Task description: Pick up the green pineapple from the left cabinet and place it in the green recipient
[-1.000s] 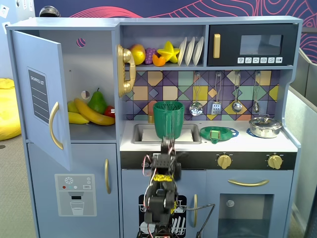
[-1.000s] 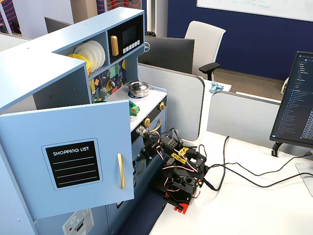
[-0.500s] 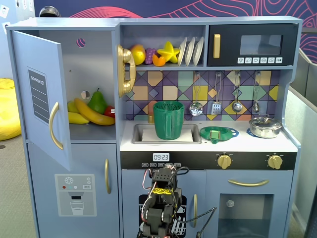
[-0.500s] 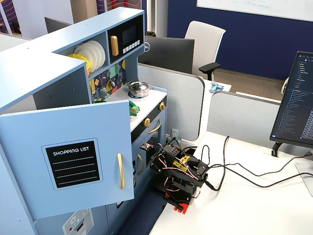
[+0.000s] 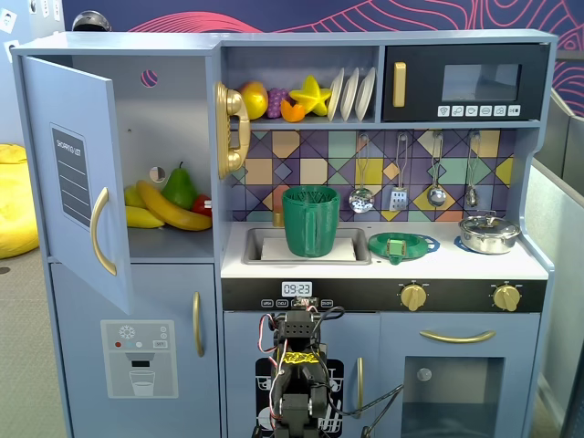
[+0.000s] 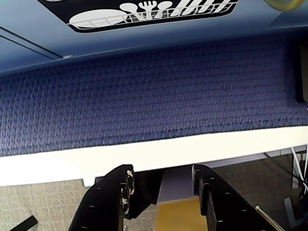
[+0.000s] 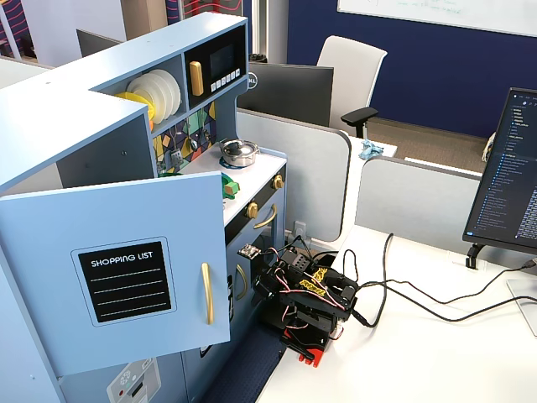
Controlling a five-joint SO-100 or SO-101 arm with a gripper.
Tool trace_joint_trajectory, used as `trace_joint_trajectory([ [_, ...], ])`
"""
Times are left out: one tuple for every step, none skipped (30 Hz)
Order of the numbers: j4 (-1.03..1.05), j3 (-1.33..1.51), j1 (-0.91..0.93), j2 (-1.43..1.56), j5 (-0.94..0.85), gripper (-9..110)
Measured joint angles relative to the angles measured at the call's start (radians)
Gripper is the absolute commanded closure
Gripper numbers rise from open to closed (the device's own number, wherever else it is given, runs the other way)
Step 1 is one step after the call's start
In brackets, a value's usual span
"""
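The left cabinet (image 5: 178, 109) stands with its blue door (image 5: 68, 173) swung open; the door also shows in a fixed view (image 7: 117, 269). On its shelf lie a banana (image 5: 169, 208), a dark green pear (image 5: 180, 187) and a red piece. I cannot make out the green pineapple there. The green recipient (image 5: 310, 221) stands upright in the sink. My arm (image 5: 297, 383) is folded low in front of the kitchen, far below both. In the wrist view my gripper (image 6: 162, 171) is open and empty, over the white table edge and the blue mat.
A flat green plate (image 5: 422, 243) with a small green lump on it lies right of the sink, and a metal pot (image 5: 488, 234) beyond it. Toy fruit and white plates fill the upper shelf (image 5: 301, 119). Cables (image 7: 419, 302) trail across the white table.
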Motion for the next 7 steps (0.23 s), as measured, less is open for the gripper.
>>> trace_joint_trajectory([
  [0.000,0.000,0.000,0.003,0.000,95],
  [0.000,0.000,-0.002,0.003,0.000,95],
  [0.000,0.000,-0.009,0.003,0.000,95],
  [0.000,0.000,-0.015,0.003,0.000,95],
  [0.000,0.000,-0.018,0.003,0.000,95],
  [0.000,0.000,-0.021,0.003,0.000,95],
  [0.000,0.000,-0.021,0.003,0.000,95],
])
